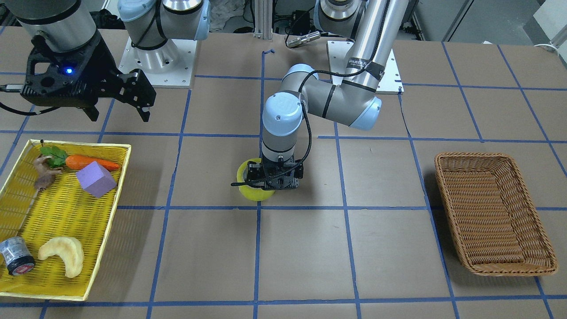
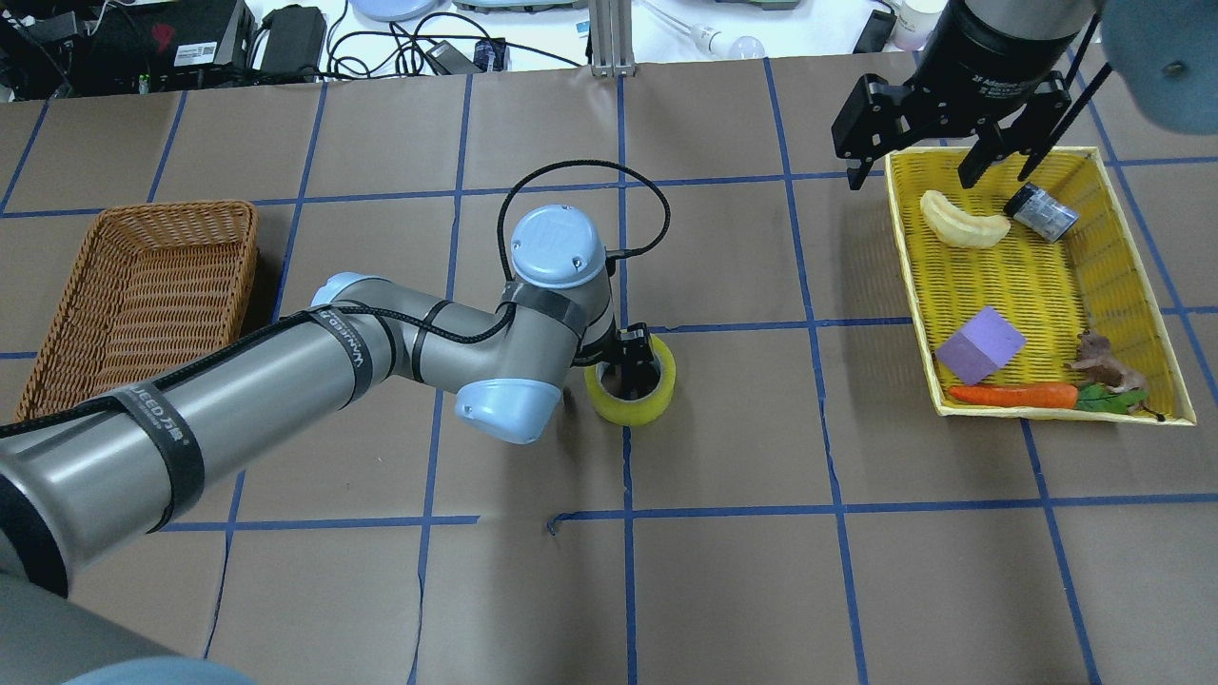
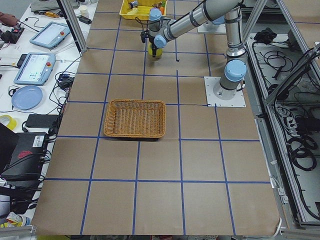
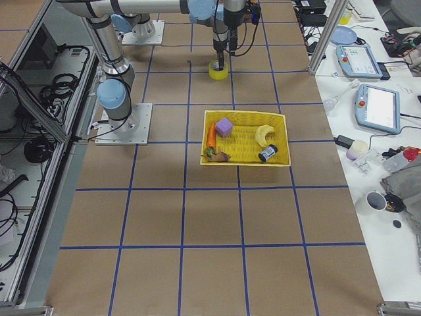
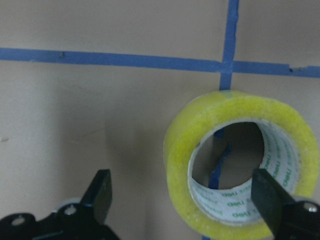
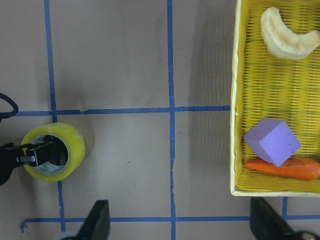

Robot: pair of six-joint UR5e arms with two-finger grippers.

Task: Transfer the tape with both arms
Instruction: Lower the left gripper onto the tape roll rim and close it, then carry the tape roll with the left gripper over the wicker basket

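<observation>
Tape (image 2: 633,415): lies flat, hole up, on a blue grid line near the middle of the surface (image 2: 742,580); sits between the basket (image 2: 143,276) and the tray (image 2: 1032,285), well apart from both.

Left arm (image 2: 285,381): reaches across to the roll, wrist pointing straight down over it.

Left claw (image 5: 182,185): wide open, gripping nothing. One finger (image 5: 270,200) down in the core, the other (image 5: 100,195) outside the roll and clear of it (yellow wall between the two, not pinched).

Right arm (image 2: 1009,38): raised, well apart from the roll.

Right claw (image 2: 912,176): spread wide and empty. Hangs high in the air, with the roll below to one side and the tray's edge below to the other.

Tray: yellow and woven, on the robot's right. Holds a crescent pastry (image 2: 963,221), a small grey can (image 2: 1042,211), a purple block (image 2: 980,344), a carrot (image 2: 1013,394) and a small brown figure (image 2: 1104,362).

Basket: brown wicker, on the robot's left.
</observation>
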